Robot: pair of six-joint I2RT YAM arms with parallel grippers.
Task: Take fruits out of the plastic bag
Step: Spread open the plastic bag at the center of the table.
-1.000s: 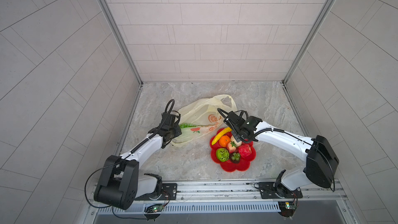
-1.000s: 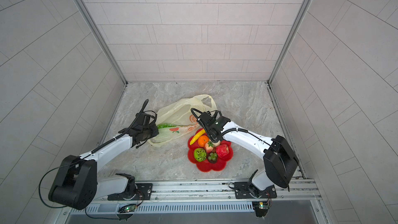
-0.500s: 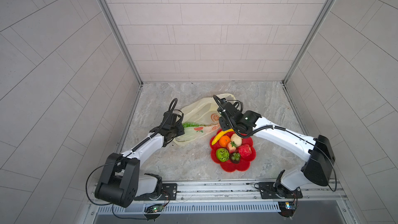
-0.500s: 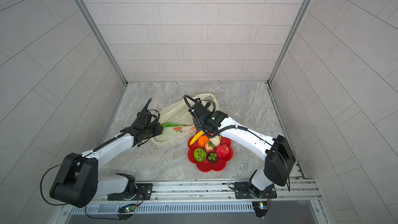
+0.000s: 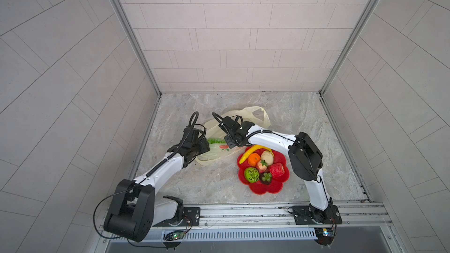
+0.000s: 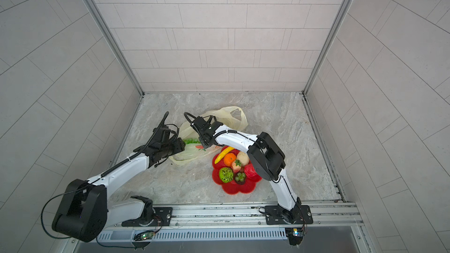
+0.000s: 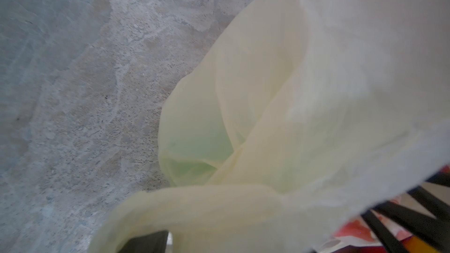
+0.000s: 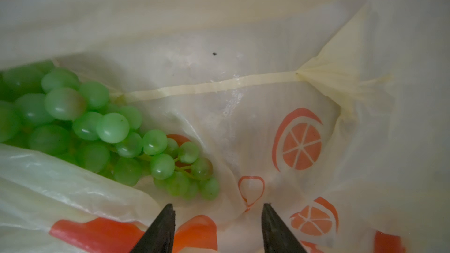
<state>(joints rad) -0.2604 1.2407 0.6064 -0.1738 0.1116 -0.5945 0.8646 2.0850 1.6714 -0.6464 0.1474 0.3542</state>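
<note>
Toward the left edge of the grey marbled tabletop [image 5: 219, 186], the left gripper [image 5: 201, 147] sits against the left side of the thin translucent pale-yellow plastic bag [image 5: 214, 158], probably to steady it. Film drapes over it in the left wrist view, so I cannot tell whether it is pinching or loose. The glossy green grape bunch [image 8: 97, 127] lies in the bag, not yet out. The right gripper [image 8: 218, 211] hovers over the printed film just beside the grapes, jaws apart and empty, likely lining up a pick. A loose flap of bag covers part of the bunch and could be caught. To the right, nearer the front edge, the red flower-shaped plate [image 5: 265, 191] carries the yellow banana [image 5: 253, 151], round orange [image 5: 254, 159], cream bulb [image 5: 267, 156] and others.
</note>
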